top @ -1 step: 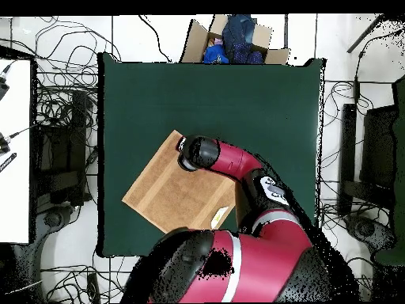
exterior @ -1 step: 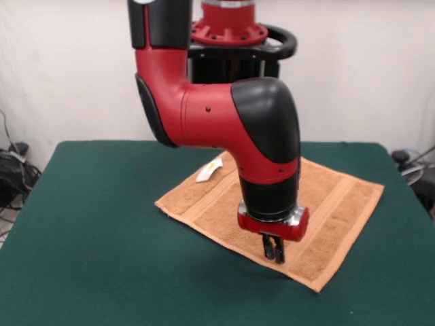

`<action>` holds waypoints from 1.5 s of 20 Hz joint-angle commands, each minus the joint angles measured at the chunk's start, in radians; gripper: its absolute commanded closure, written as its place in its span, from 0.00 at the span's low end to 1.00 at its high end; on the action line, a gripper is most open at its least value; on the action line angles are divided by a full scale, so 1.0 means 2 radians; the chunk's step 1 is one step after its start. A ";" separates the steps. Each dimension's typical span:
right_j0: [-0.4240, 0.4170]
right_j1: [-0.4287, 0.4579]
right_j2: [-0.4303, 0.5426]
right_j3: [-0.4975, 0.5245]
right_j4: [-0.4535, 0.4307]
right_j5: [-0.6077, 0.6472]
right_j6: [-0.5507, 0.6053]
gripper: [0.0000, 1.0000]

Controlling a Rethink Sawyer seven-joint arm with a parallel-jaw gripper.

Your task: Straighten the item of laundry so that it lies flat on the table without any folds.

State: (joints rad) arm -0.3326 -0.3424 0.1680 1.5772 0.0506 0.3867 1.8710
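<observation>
Dark green felt-covered desk [exterior @ -1 step: 102,224] before a white wall, orange-tan terry towel [exterior @ -1 step: 333,204] spread flat and skewed on it, black pincer [exterior @ -1 step: 274,250] above its near edge, finger state unclear, overhead alone shows a cardboard box of clothes [top @ -1 step: 231,41], both views show floor cables [top @ -1 step: 55,103].

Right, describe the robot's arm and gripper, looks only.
The arm is glossy red with rounded black covers over its joints and small dark screw holes along the red shell. Its wrist ends in a red block with a silver rim. Below that sits the small black gripper, with short dark fingers.
</observation>
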 commanded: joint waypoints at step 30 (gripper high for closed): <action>-0.007 0.140 0.112 -0.161 -0.074 -0.382 0.127 1.00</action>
State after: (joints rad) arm -0.3807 -0.3495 0.2368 1.5778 -0.0974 0.3663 1.8712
